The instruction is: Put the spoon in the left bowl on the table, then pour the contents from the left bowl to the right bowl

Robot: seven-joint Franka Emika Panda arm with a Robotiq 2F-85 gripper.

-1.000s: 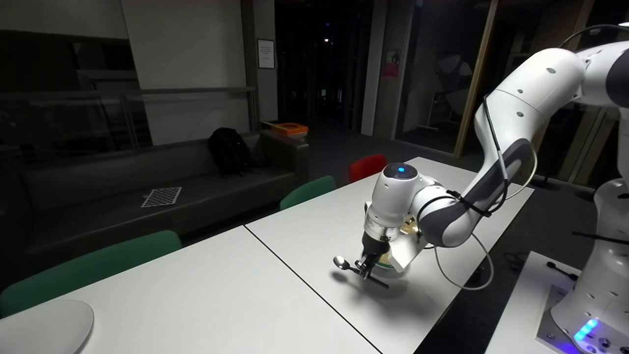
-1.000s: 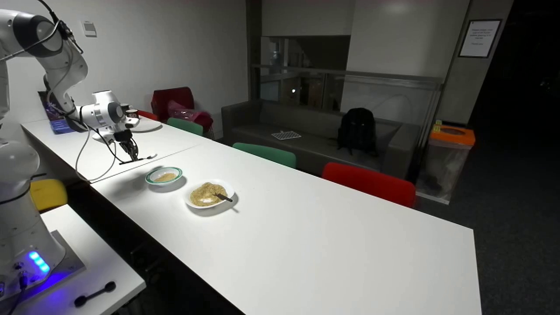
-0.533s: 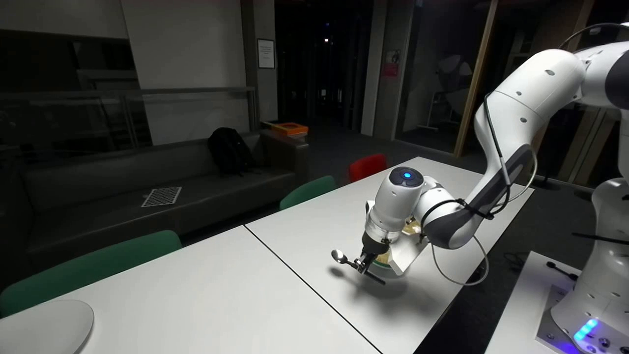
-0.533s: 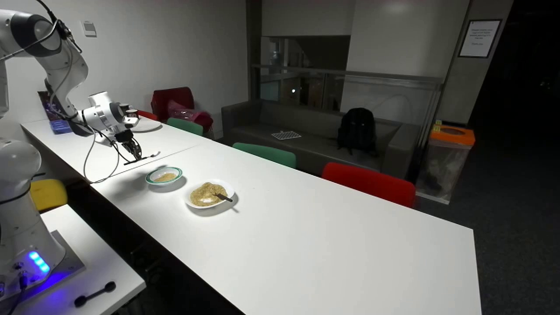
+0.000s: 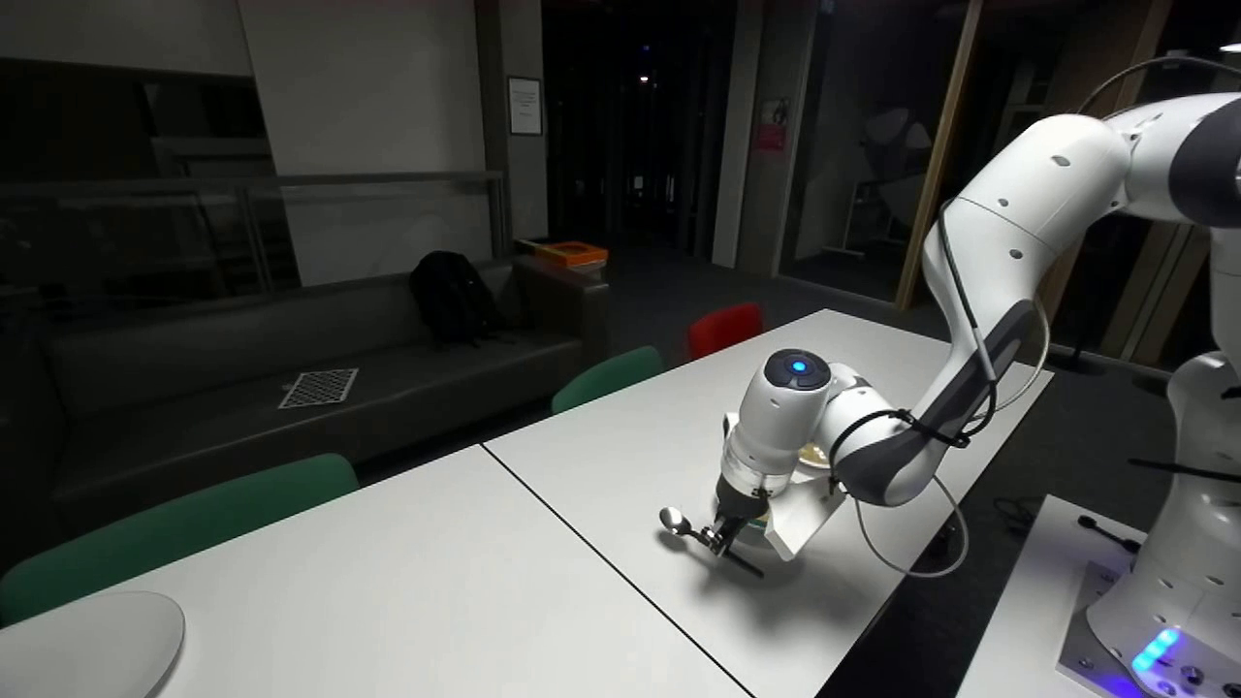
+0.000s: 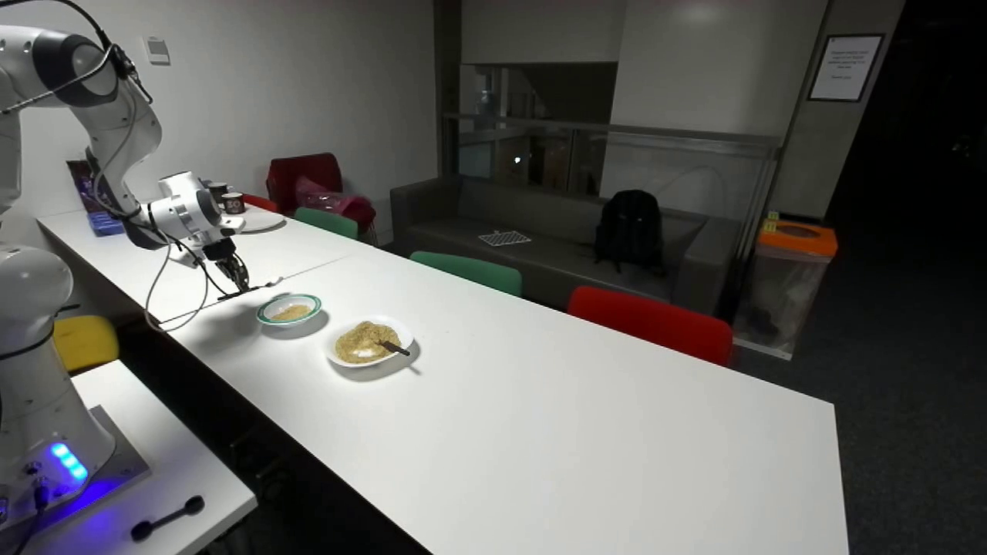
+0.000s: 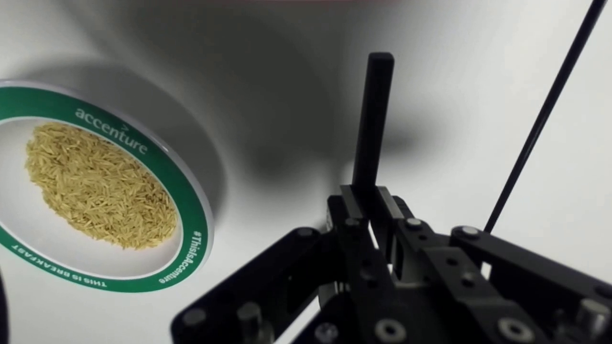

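Clearly, one spoon (image 7: 373, 119) is pinched partway along its shaft by the jaws and hangs above the bench (image 6: 578, 432), with its scoop (image 5: 673, 521) pointing to ten o'clock from them in an exterior view and its far end to four. The left bowl (image 7: 190, 203), green-rimmed, stands at nine o'clock from the jaws in the wrist view; the right bowl (image 6: 404, 334) is at four o'clock from it in an exterior view, making two bowls on the bench, with the spoon outside both. Each bowl holds one heap of grain (image 7: 100, 186), and one dark handle (image 6: 395, 348) juts from the right bowl towards four. Farther out, two cups (image 6: 234, 203) stand near twelve o'clock from the jaws, and one backpack (image 6: 631, 231) sits on the sofa (image 6: 493, 208) at two from the right bowl. Against a second ago, jaws and spoon are lower in both exterior views, the front cup shows more fully, and the bowls have not moved.
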